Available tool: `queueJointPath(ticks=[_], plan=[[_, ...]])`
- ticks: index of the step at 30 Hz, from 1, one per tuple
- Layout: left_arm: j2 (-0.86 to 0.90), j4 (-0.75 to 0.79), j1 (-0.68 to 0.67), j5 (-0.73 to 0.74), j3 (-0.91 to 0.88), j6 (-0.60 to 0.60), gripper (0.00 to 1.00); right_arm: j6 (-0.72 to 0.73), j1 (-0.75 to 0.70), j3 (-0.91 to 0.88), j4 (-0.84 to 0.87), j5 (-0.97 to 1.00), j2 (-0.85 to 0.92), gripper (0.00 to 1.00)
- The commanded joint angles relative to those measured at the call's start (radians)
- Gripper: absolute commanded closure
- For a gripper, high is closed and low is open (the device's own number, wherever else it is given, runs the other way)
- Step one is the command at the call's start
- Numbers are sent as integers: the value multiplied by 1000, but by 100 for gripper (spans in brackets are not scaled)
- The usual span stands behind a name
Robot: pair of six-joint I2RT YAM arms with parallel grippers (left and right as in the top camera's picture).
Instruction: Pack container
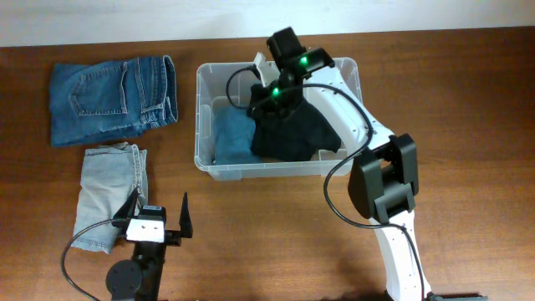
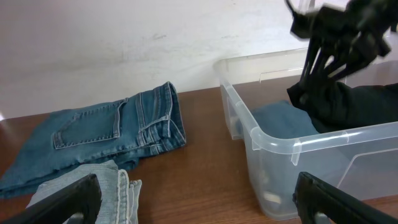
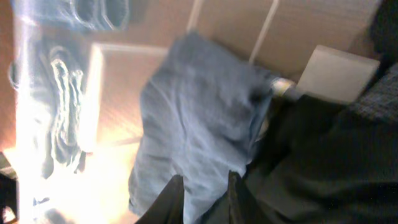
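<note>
1. Because the right end effector hangs within the walls of the container, the coming move is judged to turn on a vertical relation. The container's floor lies straight below it, so little sideways reach is called for.
2. The right end effector's jaws are seen nearly together. In the left wrist view the black garment is drawn up in a peak to them, but they are opening and have let go of that garment.
3. The black garment is spread over the right half of the container. A blue garment is laid flat in the left half, just beside it and partly overlapped.
4. The container is set upright on the surface, mouth upward, toward the far side and near the middle. Its long axis runs left to right across the surface, with the short walls facing the two sides.
5. The left end effector is held fully open and empty at the near left, well apart from the container. The right arm is therefore by far the nearer.
6. Two items lie outside to the left: folded dark jeans and pale jeans, the latter just beside the left end effector. From there the container lies to the right and farther away.
</note>
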Motion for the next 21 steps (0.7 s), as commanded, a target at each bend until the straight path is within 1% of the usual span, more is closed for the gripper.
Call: queueJointPath(ticks=[1, 3, 5, 9, 12, 16, 18, 21], plan=[[-6, -5, 8, -7, -3, 13, 1, -13, -38, 125, -52, 166, -89, 71], [-6, -5, 8, -7, -3, 13, 1, 14, -54, 171, -77, 319, -94, 56], [-6, -5, 8, -7, -3, 12, 1, 25, -70, 181, -71, 385, -94, 56], [-6, -5, 8, -7, -3, 13, 1, 25, -97, 140, -34, 396, -80, 73], [-6, -5, 8, -7, -3, 12, 1, 32, -102, 89, 16, 395, -56, 77], [-6, -5, 8, -7, -3, 13, 1, 32, -95, 0, 109, 384, -18, 91], [-6, -5, 8, -7, -3, 13, 1, 39, -93, -40, 148, 384, -11, 93], [-6, -5, 8, -7, -3, 13, 1, 61, -86, -86, 200, 383, -9, 93]])
